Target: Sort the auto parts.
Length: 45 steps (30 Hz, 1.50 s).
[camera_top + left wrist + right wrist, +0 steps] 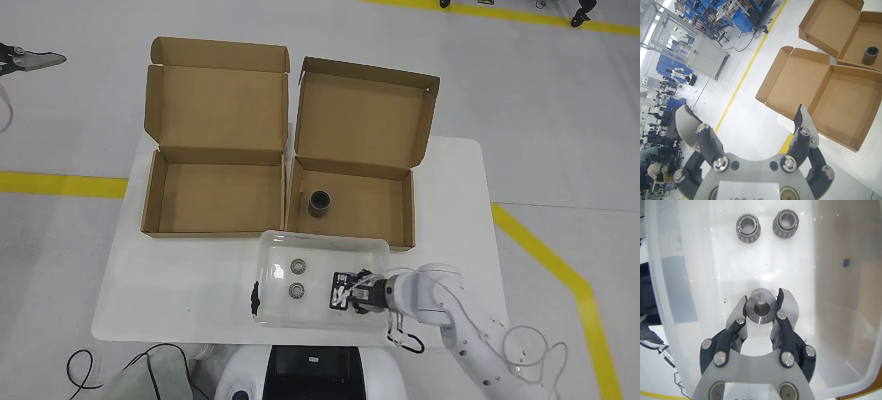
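Right gripper (pixel 762 294): fingers pinching grey hollow steel sleeve (pixel 761 313) in clear plastic tub (pixel 320 237).
Left of it: two ribbed steel bearings (pixel 748 228), apart.
Left gripper (pixel 743 105): fingers spread.

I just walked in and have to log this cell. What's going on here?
The robot is sorting metal parts out of a clear bin. Its right hand is inside the bin, closed on a steel sleeve. Two bearings lie further along the bin floor. One open box behind the bin holds a dark sleeve. The left hand hangs open, off to the side.
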{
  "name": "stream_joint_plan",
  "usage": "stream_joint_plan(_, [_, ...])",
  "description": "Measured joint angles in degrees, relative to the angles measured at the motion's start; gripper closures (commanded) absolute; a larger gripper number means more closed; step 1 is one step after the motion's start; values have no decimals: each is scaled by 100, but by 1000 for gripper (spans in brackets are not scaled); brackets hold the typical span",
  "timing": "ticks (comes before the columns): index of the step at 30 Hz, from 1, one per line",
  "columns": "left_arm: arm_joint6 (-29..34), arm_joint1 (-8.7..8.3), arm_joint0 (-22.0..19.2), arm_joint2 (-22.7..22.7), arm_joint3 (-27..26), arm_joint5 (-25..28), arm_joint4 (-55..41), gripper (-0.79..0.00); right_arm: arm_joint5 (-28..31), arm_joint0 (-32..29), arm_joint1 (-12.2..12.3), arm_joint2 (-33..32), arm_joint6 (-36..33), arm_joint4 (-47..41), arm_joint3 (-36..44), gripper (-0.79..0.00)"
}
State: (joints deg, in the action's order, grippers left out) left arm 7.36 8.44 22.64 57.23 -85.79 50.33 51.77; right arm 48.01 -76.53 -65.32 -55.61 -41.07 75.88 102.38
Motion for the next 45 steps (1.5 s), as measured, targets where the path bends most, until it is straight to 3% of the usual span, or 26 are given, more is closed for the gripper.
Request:
stream_joint_plan(8, [0, 0, 0, 0, 0, 0, 0, -785, -126, -166, 69, -271, 1095, 49, 257, 0])
stream_joint_plan(24, [0, 0, 0, 0, 0, 0, 0, -785, -280, 220, 8, -232, 4499, 392, 33, 0])
stream_joint_plan(31, [0, 0, 0, 0, 0, 0, 0, -785, -267, 499, 9, -354, 5294, 581, 76, 0])
stream_joint_plan(45, [0, 0, 0, 0, 0, 0, 0, -785, -375, 943, -47, -622, 6276, -130, 165, 0])
